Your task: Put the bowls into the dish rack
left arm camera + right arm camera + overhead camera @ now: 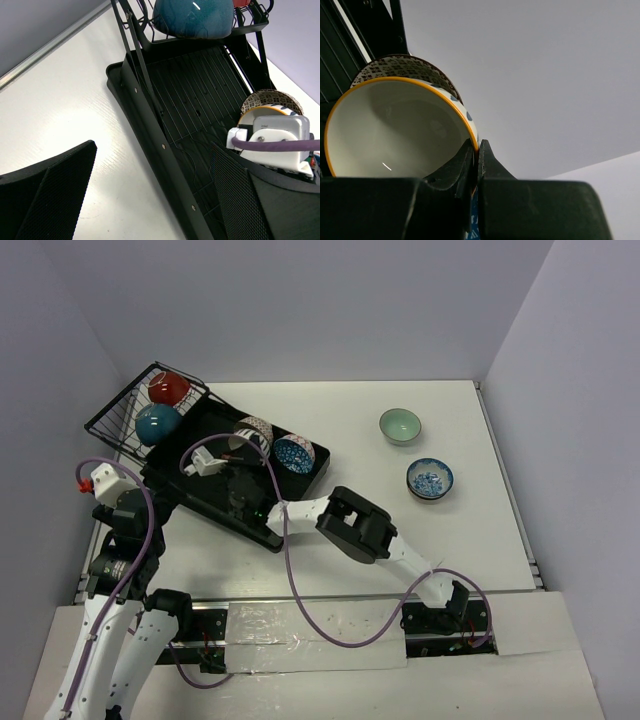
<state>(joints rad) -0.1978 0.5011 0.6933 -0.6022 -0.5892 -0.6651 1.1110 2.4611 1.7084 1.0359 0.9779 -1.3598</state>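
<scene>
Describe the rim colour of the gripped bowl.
Orange-yellow rim on the cream round bowl; best in right wrist view.

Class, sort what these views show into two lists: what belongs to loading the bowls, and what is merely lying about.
Job: dish rack; red bowl, teal bowl, lattice bowl, speckled bowl in it; orange-rimmed bowl in the right tool; mint bowl, blue-and-white bowl on the table.
Lying about: purple cables; white tape.

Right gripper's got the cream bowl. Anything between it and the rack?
Nothing visible blocks it. The right gripper is shut on the rim of the cream bowl, held over the dish rack. Only the lattice bowl stands close behind it; whether they touch, I cannot tell.
</scene>
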